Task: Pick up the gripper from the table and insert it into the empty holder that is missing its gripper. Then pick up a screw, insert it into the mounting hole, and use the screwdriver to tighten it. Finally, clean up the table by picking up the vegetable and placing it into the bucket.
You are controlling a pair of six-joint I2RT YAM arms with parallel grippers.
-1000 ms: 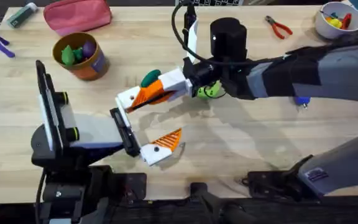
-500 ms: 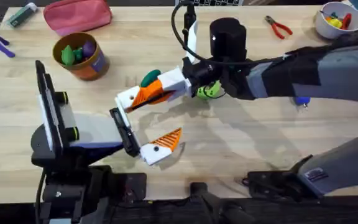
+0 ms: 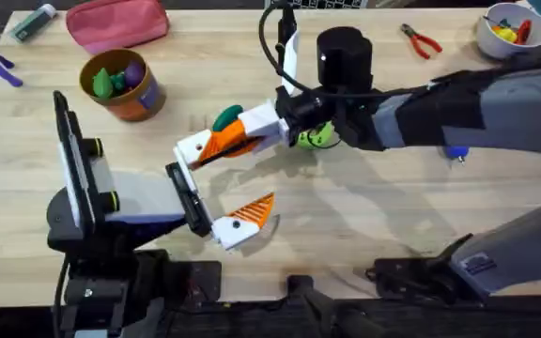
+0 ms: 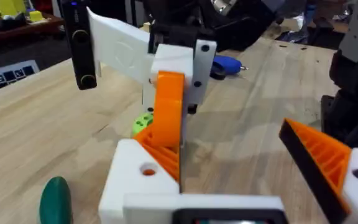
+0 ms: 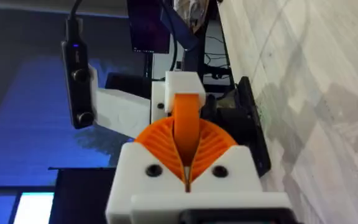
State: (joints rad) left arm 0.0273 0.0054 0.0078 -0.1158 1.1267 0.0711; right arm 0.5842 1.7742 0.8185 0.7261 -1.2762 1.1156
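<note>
The right gripper [image 3: 216, 144] is clamped on the left gripper's [image 3: 228, 188] orange fingertip [image 5: 187, 124]; the left gripper's fingers are spread wide. Just beyond lies the green toy cucumber [image 3: 227, 117]: probably light, stiff and smooth, best pinched mid-body. The bucket [image 3: 120, 83] stands farther off, with bare table [image 3: 364, 216] between.

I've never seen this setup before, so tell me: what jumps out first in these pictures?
At mid-table the right gripper is shut on the gripper, an orange ribbed wedge pressed against the left arm's white holder. The left gripper stands open around that spot. Behind them lies the dark-green vegetable, and the bucket sits toward the far left.
</note>
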